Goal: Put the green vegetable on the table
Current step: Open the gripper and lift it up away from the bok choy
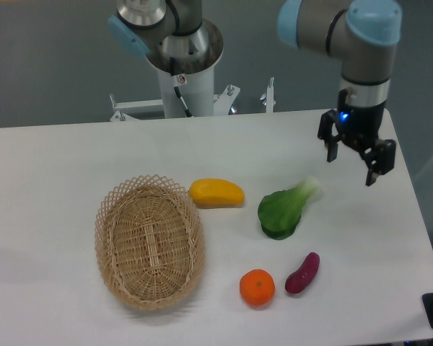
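The green vegetable (285, 209) lies on the white table (50, 180), right of centre, dark green leaves toward the front and pale stem pointing up-right. My gripper (352, 168) hangs above the table to the right of the vegetable, clear of it. Its two dark fingers are spread apart and hold nothing.
An oval wicker basket (150, 240) sits at the left front, with nothing in it. A yellow-orange piece (216, 193) lies beside the basket. An orange (257, 287) and a purple eggplant-like piece (302, 273) lie near the front edge. The robot base (184, 65) stands behind the table.
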Robot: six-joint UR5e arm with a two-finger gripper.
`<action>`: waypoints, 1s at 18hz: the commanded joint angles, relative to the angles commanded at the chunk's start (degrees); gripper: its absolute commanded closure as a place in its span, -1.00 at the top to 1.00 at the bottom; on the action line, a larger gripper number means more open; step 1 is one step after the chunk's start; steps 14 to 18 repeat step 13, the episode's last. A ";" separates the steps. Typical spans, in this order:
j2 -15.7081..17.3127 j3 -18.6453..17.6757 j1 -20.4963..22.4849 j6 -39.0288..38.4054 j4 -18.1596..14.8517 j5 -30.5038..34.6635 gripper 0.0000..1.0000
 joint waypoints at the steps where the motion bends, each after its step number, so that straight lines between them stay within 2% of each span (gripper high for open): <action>1: -0.09 0.36 0.35 1.66 -1.15 0.00 1.00; 6: 0.18 0.36 6.32 17.13 -5.46 -0.26 1.00; 18: 0.53 0.10 6.24 17.85 -5.03 -0.09 1.00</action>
